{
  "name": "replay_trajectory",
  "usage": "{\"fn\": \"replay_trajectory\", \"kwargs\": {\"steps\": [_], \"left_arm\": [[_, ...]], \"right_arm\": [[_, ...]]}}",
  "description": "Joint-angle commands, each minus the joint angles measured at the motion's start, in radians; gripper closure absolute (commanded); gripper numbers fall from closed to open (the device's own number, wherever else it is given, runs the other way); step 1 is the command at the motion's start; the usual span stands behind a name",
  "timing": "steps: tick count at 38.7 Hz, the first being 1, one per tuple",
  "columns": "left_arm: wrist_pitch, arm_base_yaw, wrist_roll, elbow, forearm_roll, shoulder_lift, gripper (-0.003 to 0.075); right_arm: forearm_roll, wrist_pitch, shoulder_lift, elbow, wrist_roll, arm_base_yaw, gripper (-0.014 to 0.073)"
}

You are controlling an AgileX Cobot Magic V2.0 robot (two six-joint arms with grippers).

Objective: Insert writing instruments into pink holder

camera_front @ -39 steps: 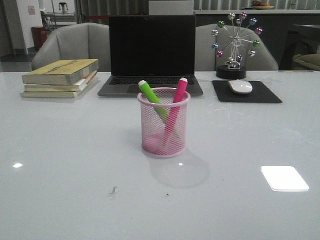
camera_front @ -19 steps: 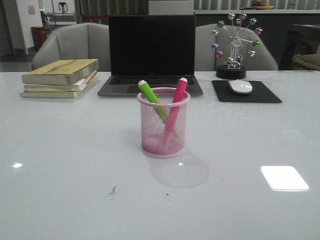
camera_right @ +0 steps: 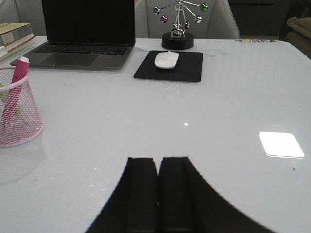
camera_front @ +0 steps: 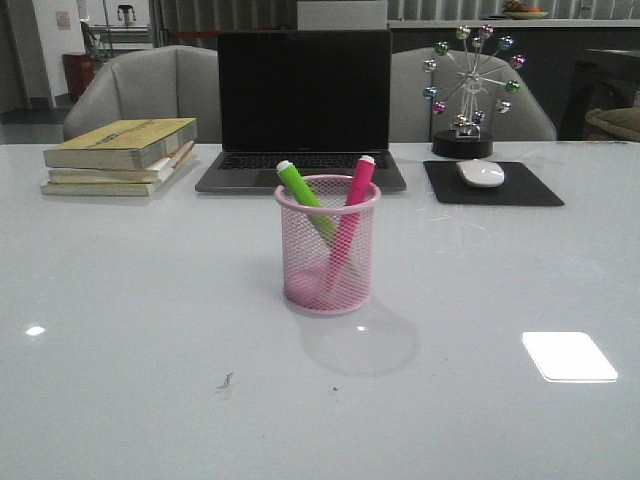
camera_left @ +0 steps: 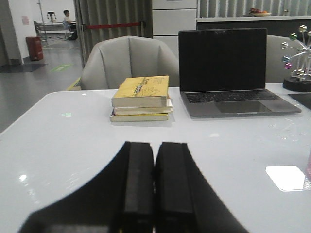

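The pink holder (camera_front: 328, 250) stands upright mid-table, in front of the laptop. A green marker (camera_front: 300, 190) and a pink marker (camera_front: 352, 200) lean inside it, their pale tips above the rim. In the right wrist view the pink holder (camera_right: 17, 114) with the pink marker (camera_right: 19, 73) sits well away from my right gripper (camera_right: 158, 165), which is shut with nothing between its fingers. My left gripper (camera_left: 155, 148) is shut and empty above bare table; only the holder's edge is in that view, at the right border. Neither gripper appears in the front view.
An open dark laptop (camera_front: 303, 110) stands behind the holder. A stack of books (camera_front: 120, 155) lies at the back left. A white mouse (camera_front: 481, 173) on a black pad (camera_front: 492, 185) and a ball-wheel ornament (camera_front: 465, 90) are at the back right. Grey chairs stand beyond the table.
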Motion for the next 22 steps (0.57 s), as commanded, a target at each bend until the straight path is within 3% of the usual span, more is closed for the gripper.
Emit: {"fn": "replay_trajectory", "kwargs": {"steps": [1, 22], "left_arm": [[-0.088, 0.041, -0.011, 0.003, -0.009, -0.021, 0.0622], [-0.088, 0.052, -0.011, 0.003, -0.009, -0.021, 0.0623]], "right_arm": [[-0.001, -0.083, -0.018, 0.0, -0.002, 0.002, 0.0537], [-0.001, -0.083, -0.018, 0.0, -0.002, 0.002, 0.0537]]}}
